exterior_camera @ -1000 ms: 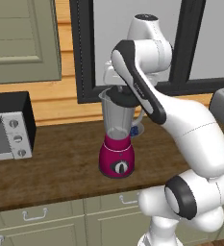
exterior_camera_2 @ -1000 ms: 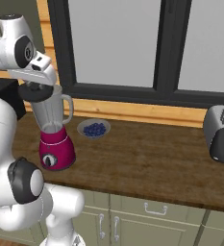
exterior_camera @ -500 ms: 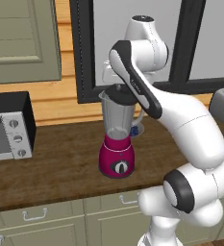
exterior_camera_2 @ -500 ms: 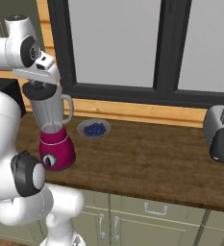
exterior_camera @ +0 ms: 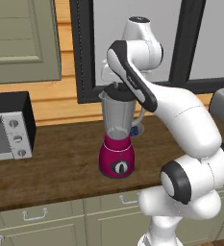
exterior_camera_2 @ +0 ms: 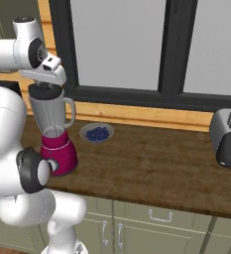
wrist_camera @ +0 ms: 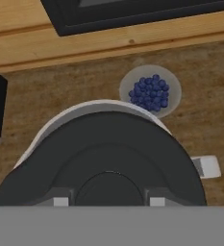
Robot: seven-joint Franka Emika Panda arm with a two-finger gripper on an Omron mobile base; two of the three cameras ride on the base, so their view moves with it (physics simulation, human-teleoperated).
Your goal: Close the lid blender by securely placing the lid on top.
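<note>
The pincer (wrist_camera: 105, 202) pinches the lid's (wrist_camera: 104, 158) knob right over the blender (exterior_camera: 117, 134) near the counter's (exterior_camera_2: 151, 168) front edge, and I'd worry an off-centre release leaves the lid tilted on the rim.

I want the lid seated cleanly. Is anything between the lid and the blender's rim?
Nothing visible. In the hand view the lid sits right over the blender jar mouth, with the jar's rim showing around its upper edge. The blueberry bowl stands off to the side on the counter.
</note>
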